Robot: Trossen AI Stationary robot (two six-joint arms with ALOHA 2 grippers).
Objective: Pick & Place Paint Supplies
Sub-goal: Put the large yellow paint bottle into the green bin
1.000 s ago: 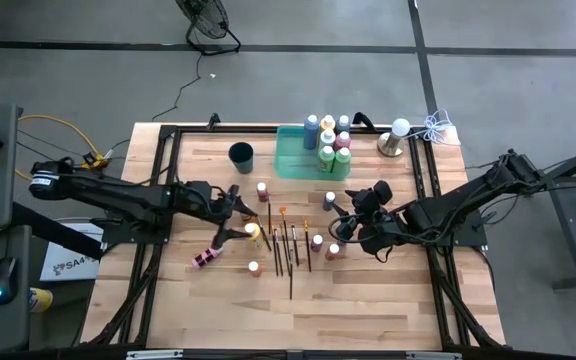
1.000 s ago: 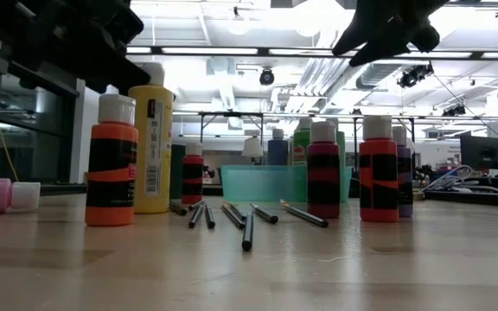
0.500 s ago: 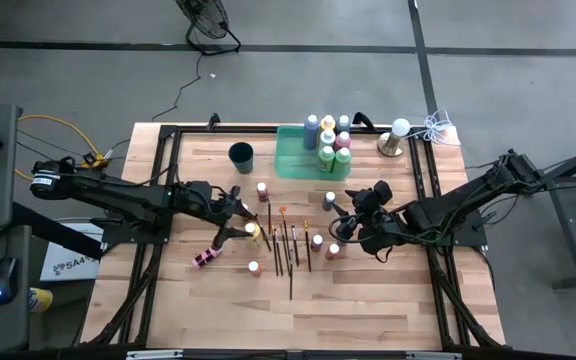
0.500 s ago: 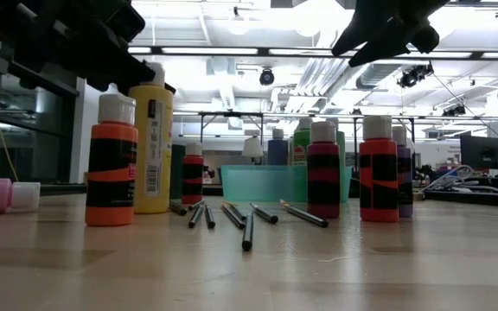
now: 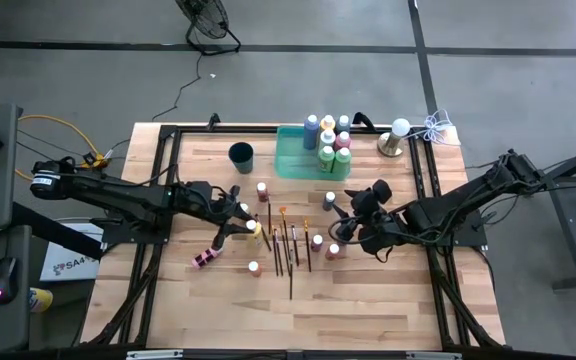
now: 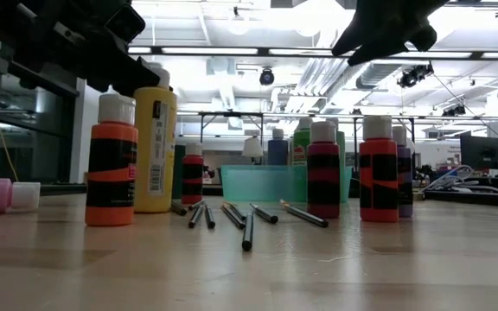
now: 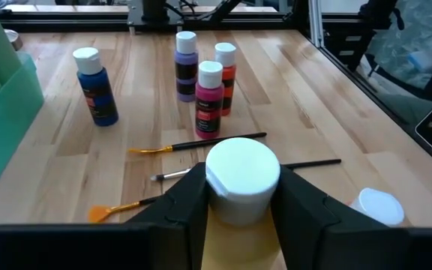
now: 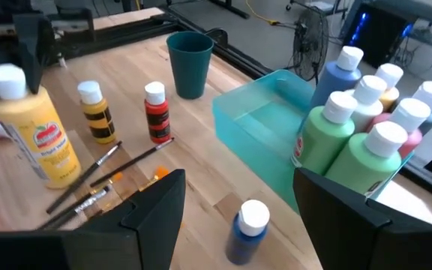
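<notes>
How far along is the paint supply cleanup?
Done: several bottles stand in the green tray. In hand: left gripper is around the yellow bottle at its cap. Left: loose bottles and paintbrushes on the table; right gripper is open, empty.

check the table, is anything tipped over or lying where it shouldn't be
One thing stands out: a pink bottle lies on its side near the table's left, while the other bottles stand upright. The left end effector is closed around the yellow bottle's cap. No spill shows.
</notes>
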